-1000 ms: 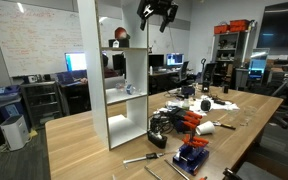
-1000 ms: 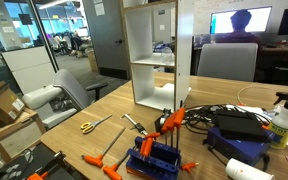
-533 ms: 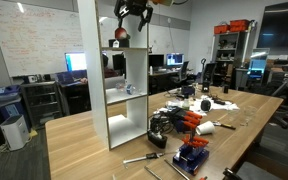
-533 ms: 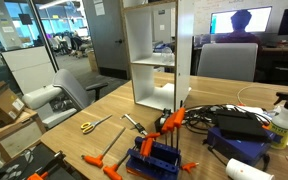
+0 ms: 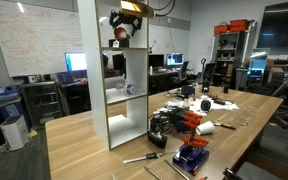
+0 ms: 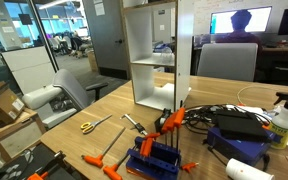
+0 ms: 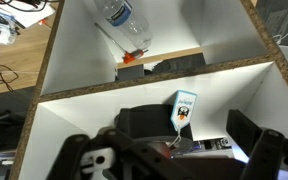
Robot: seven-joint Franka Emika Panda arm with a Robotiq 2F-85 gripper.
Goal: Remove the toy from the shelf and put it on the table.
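The toy (image 5: pixel 119 38) sits on an upper level of the tall white shelf (image 5: pixel 114 100), dark and rounded. In the wrist view it is a black shape (image 7: pixel 142 122) with a small white penguin tag (image 7: pixel 184 108). My gripper (image 5: pixel 124 22) hangs just above it, open, with one finger on each side of the toy in the wrist view (image 7: pixel 169 158). I cannot tell whether the fingers touch it. The shelf also shows in an exterior view (image 6: pixel 154 60), where its top, the toy and the gripper are out of frame. The wooden table (image 5: pixel 84 140) carries the shelf.
A clear plastic bottle (image 7: pixel 122 18) and a small orange item (image 7: pixel 132 57) lie on a lower shelf level. Orange-handled tools (image 6: pixel 104 152), a blue tool rack (image 6: pixel 152 158), scissors (image 6: pixel 88 126) and cables (image 5: pixel 174 118) lie on the table in front of the shelf.
My gripper has moved left from right of the shelf to just above the toy. Nothing on the table has moved.
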